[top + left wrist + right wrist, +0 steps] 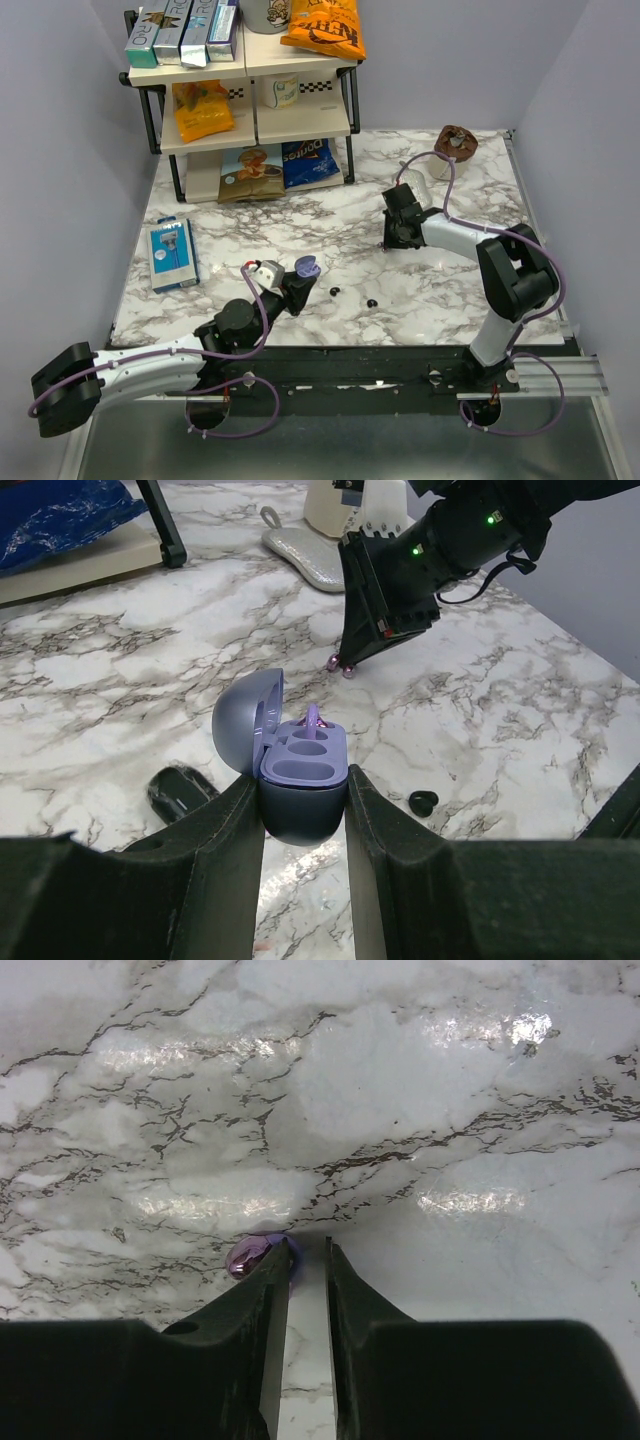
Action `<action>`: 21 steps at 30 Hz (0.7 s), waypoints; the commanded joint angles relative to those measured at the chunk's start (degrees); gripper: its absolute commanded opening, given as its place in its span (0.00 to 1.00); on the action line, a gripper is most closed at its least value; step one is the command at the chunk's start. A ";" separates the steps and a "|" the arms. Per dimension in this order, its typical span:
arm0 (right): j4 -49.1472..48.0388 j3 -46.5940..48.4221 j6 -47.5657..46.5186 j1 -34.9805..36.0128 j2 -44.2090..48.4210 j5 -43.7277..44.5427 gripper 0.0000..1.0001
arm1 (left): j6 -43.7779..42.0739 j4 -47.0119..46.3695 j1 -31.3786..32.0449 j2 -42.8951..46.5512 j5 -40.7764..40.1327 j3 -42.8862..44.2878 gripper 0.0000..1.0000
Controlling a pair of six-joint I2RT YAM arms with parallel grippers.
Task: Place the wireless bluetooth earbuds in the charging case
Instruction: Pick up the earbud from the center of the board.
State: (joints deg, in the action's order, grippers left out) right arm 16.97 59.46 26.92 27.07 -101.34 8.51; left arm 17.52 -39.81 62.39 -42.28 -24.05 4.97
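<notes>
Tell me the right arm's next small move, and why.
Probably close the right end effector on the purple earbud at its fingertips: its jaws stand empty beside the earbud, while the left end effector holds the open lilac charging case ready.

Snack shelf (250,70), blue packet (172,255) on marble table (330,225)

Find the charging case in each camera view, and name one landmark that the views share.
Top external: the case, lid open, sits lower centre-left, at the tip of the left gripper.
Left wrist: lower centre, clamped between the fingers.
Right wrist: not in it.
Shared landmark: the marble table, seen in all three views.
</notes>
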 commanded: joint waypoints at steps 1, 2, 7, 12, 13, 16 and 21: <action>1.48 -1.37 0.33 1.14 -2.55 -1.04 0.18 | 0.94 -2.11 0.36 0.71 -0.64 0.13 0.00; 1.49 -1.45 0.33 1.23 -2.72 -1.04 0.15 | 1.03 -2.11 0.28 0.80 -0.64 0.13 0.00; 1.66 -1.63 0.77 1.49 -2.72 -1.31 0.01 | 0.94 -1.85 0.28 1.24 -0.64 0.12 0.00; 1.66 -2.33 1.65 1.58 -0.71 0.00 0.01 | 0.76 -1.15 0.36 1.68 -0.73 0.30 0.00; 1.40 -2.94 1.82 1.41 -0.09 0.62 0.01 | 0.68 -1.14 0.36 1.76 -0.73 0.39 0.00; 1.05 -3.74 2.35 1.49 2.81 2.82 0.01 | 0.59 -0.97 0.36 1.85 -0.73 0.39 0.00; 1.48 -3.83 2.53 1.49 6.50 5.19 0.01 | 0.50 -1.14 0.36 1.68 -0.73 0.39 0.00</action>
State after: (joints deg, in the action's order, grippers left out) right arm 16.84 56.38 28.53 28.10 -98.13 10.66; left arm 17.65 -39.77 62.39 -41.04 -24.05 4.97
